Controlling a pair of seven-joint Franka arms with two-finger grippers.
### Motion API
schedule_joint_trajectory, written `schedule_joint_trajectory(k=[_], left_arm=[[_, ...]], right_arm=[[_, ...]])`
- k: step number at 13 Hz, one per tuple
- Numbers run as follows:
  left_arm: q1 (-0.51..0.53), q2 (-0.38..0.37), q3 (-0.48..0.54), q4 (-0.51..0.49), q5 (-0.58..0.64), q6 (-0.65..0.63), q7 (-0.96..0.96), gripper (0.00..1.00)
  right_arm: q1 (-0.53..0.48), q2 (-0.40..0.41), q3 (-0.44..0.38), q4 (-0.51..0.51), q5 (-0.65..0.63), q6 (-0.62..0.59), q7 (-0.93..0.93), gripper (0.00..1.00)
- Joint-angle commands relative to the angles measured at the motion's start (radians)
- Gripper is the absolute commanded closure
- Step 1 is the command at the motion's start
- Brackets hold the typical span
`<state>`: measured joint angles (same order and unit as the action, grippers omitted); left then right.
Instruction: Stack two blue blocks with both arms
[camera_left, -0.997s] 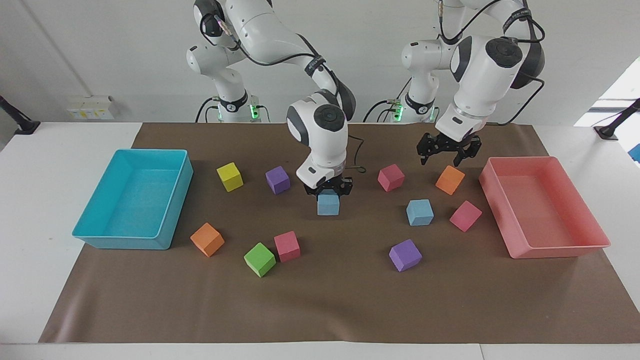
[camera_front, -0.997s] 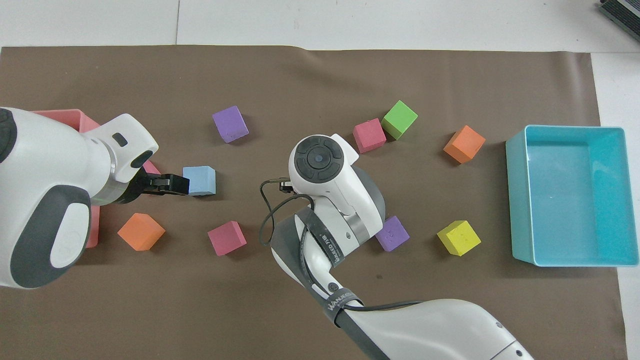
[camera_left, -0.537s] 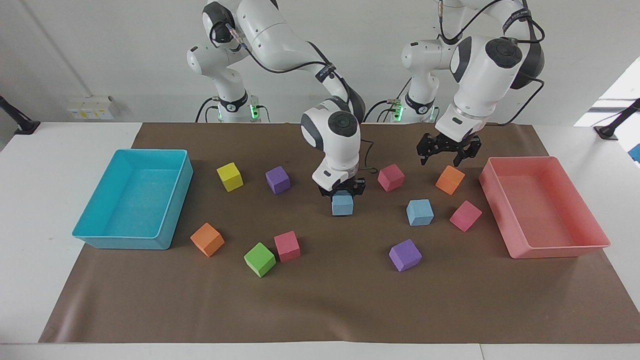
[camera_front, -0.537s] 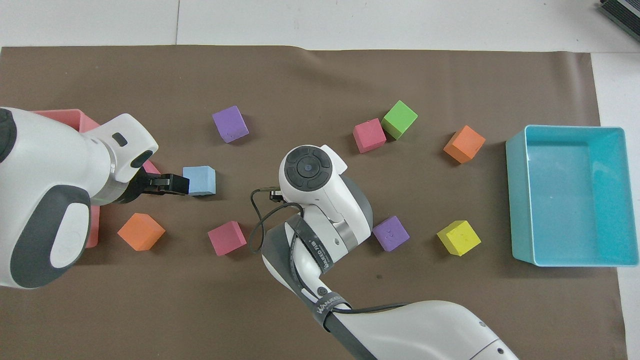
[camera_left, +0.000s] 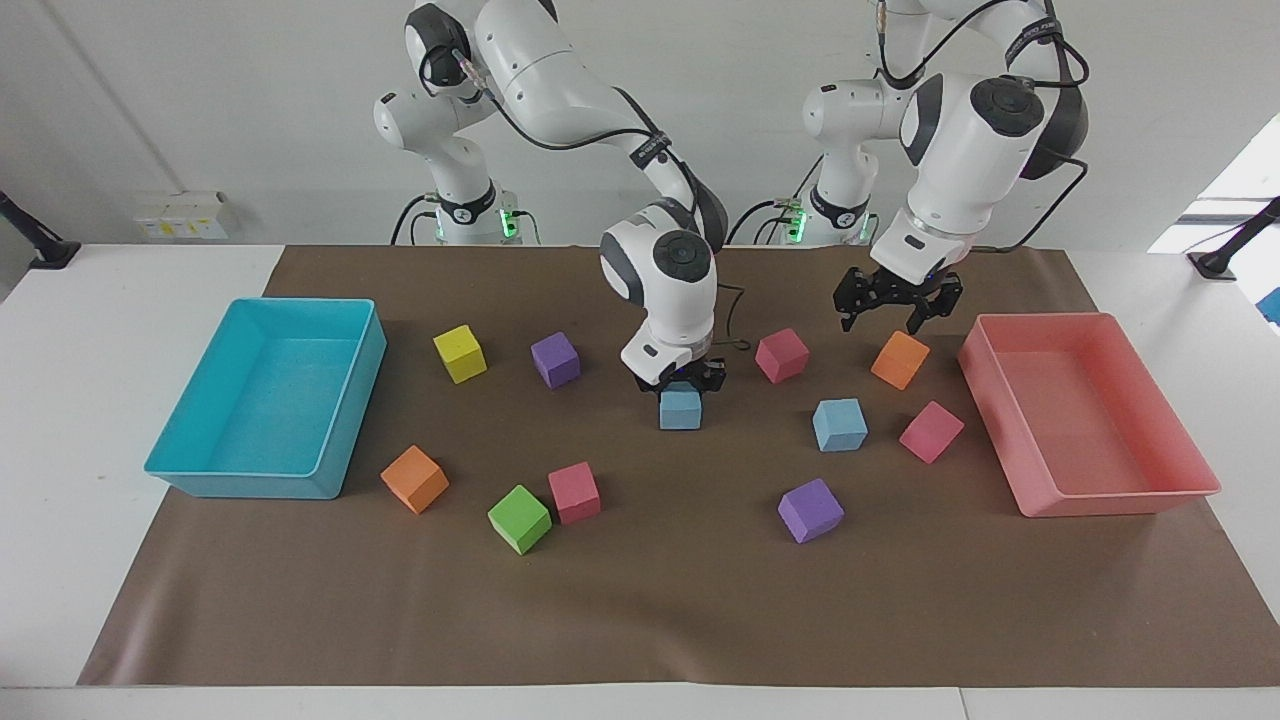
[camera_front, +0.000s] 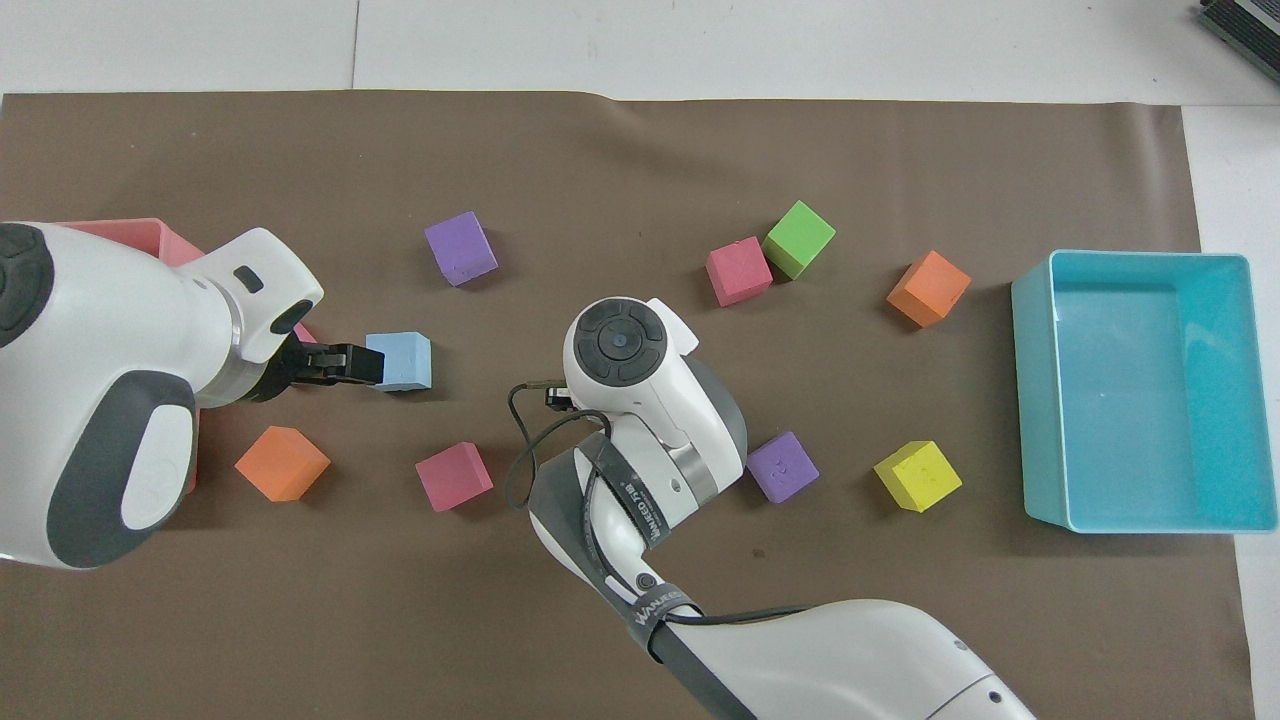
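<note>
Mid-frame in the facing view, my right gripper (camera_left: 682, 388) points straight down w/ its fingers clamped on two sides of the held blue block (camera_left: 680, 410). Gripper is part closed, only as wide as the block. Block is level and low over the brown mat (camera_left: 640, 600); can't tell if its underside touches the mat. In the overhead view my right wrist covers this block completely.

Second blue block (camera_left: 840, 424) sits flat on the mat toward the left arm's end of the surface, apart from the held one, w/ a pink block (camera_left: 931, 431) just beside it and a purple block (camera_left: 810, 510) lower in the frame.

My left gripper (camera_left: 882, 322) hangs in the air in the upper part of the facing view, fingers spread wide, nothing in them. It's high above the second blue block. From overhead its tips look right next to the second blue block, but the facing view shows it's up high, no contact.
</note>
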<state>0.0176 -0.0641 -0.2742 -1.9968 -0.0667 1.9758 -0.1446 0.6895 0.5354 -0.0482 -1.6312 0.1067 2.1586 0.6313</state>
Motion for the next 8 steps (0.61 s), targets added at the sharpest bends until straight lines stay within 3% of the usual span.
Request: schedule_joint_trajectory(k=[1,4,5,6,7,8], left_arm=[[-0.018,-0.010,0.013,-0.030,0.004,0.038,-0.015,0.00],[-0.019,0.013,0.013,-0.033,0.004,0.069,-0.018,0.00],[-0.030,0.026,0.013,-0.033,0.005,0.086,-0.030,0.00],[-0.040,0.041,0.013,-0.040,0.013,0.110,-0.050,0.00],[-0.042,0.050,0.013,-0.048,0.015,0.135,-0.053,0.00],[-0.045,0.059,0.013,-0.057,0.015,0.152,-0.053,0.00]], right_arm=[[-0.004,-0.015,0.004,-0.027,0.019,0.026,0.021,1.00],[-0.004,-0.017,0.004,-0.030,0.019,0.026,0.021,0.97],[-0.004,-0.018,0.004,-0.039,0.018,0.030,0.018,0.61],[-0.004,-0.022,0.004,-0.051,0.018,0.044,0.008,0.19],[-0.002,-0.029,0.004,-0.064,0.007,0.059,0.008,0.00],[-0.002,-0.029,0.004,-0.065,0.002,0.060,0.008,0.00]])
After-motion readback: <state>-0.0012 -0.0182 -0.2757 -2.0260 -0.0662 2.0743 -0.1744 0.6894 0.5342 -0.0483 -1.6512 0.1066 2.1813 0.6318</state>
